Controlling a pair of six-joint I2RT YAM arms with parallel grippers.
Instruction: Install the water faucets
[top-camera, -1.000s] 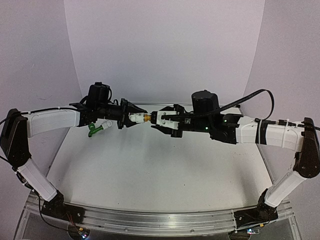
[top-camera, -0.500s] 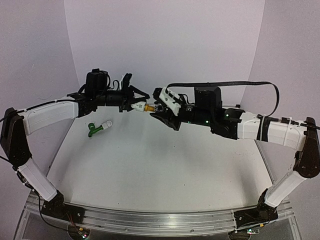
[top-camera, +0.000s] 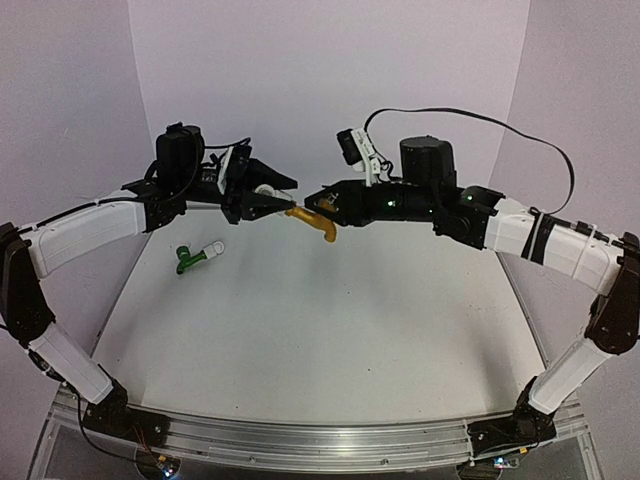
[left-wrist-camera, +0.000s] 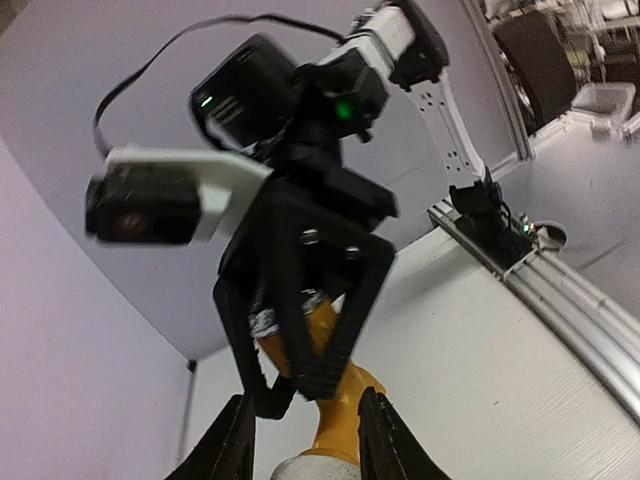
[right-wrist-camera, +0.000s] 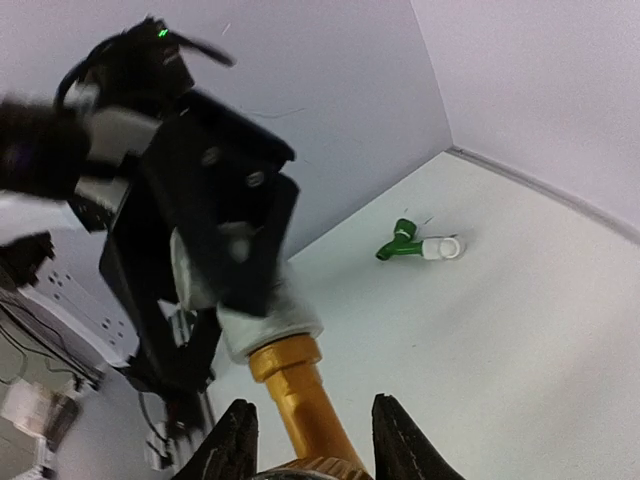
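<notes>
The yellow-gold faucet (top-camera: 312, 221) hangs in mid-air between my two grippers, its spout bent downward. Its threaded end sits in a white pipe fitting (top-camera: 268, 194). My left gripper (top-camera: 280, 205) is shut on that fitting. My right gripper (top-camera: 318, 203) is shut on the faucet's knob end. In the left wrist view the faucet (left-wrist-camera: 338, 400) rises from the fitting (left-wrist-camera: 315, 468) between my left gripper's (left-wrist-camera: 305, 400) fingers. In the right wrist view my right gripper (right-wrist-camera: 312, 402) straddles the faucet (right-wrist-camera: 300, 395), which enters the fitting (right-wrist-camera: 270, 318). The green faucet (top-camera: 187, 262) lies on the table at the left.
The green faucet (right-wrist-camera: 400, 241) has a white fitting (right-wrist-camera: 441, 247) joined to it, also seen in the top view (top-camera: 214, 248). The white table (top-camera: 320, 330) ends at a metal rail (top-camera: 320, 440) in front. Purple walls stand behind and at both sides.
Both grippers have risen and turned with the faucet and fitting between them. The right wrist has rolled over, and the faucet's spout now points down.
</notes>
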